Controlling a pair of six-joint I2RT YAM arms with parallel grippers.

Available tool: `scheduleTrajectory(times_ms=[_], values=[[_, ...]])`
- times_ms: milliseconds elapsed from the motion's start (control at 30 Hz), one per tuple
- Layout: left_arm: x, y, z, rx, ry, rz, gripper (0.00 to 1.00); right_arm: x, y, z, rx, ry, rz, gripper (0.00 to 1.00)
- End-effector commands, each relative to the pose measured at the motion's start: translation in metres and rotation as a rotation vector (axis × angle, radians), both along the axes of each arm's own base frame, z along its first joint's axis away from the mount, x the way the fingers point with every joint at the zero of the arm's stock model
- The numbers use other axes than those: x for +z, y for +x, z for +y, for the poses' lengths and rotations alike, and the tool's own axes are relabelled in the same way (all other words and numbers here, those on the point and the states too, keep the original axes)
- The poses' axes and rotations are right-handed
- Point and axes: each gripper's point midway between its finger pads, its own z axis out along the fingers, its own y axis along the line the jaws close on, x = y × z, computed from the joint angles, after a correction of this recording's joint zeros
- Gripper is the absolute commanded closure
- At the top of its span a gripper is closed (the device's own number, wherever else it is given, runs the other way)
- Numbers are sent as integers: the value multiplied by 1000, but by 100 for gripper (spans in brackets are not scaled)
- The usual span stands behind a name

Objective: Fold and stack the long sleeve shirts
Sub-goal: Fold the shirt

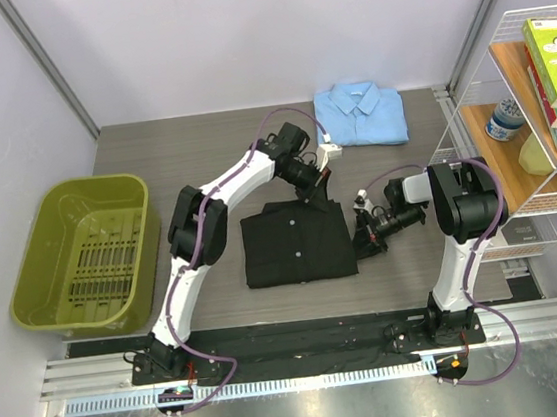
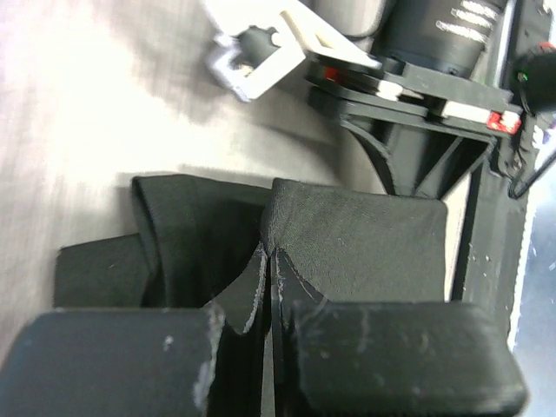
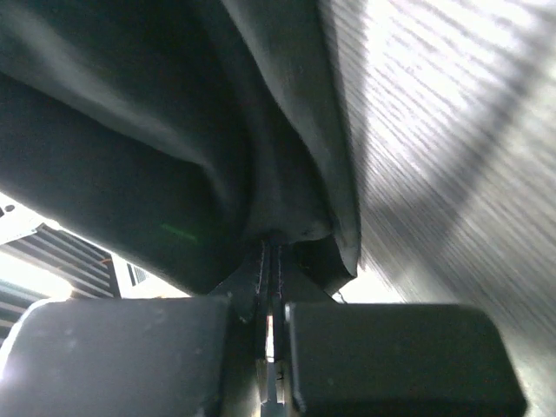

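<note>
The black shirt (image 1: 298, 244) lies folded in a rectangle at the table's middle. The light blue shirt (image 1: 360, 114) lies folded at the back of the table, collar up. My left gripper (image 1: 317, 186) is at the black shirt's far right corner, shut on a pinch of its cloth (image 2: 347, 234). My right gripper (image 1: 363, 235) is at the shirt's right edge, shut on a fold of the black cloth (image 3: 261, 174), which hangs over the jaws and hides most of that view. The right arm's gripper body (image 2: 417, 78) shows in the left wrist view.
A green bin (image 1: 87, 252) stands at the left side of the table. A wire shelf (image 1: 538, 98) with boxes and a jar stands at the right. The arm bases sit on a rail at the near edge.
</note>
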Motion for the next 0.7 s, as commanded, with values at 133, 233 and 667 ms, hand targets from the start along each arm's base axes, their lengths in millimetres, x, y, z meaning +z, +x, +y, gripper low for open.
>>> scheduleTrajectory(times_ms=[133,233,667], values=[[11,49,2,113,13,-144,100,-7,-10,1,33,-30,45,99],[-1,47,4,103,21,-130,100,-15,-9,0,31,-50,71,99],[-43,29,19,-20,103,-123,97,-29,2,-17,59,-242,91,73]])
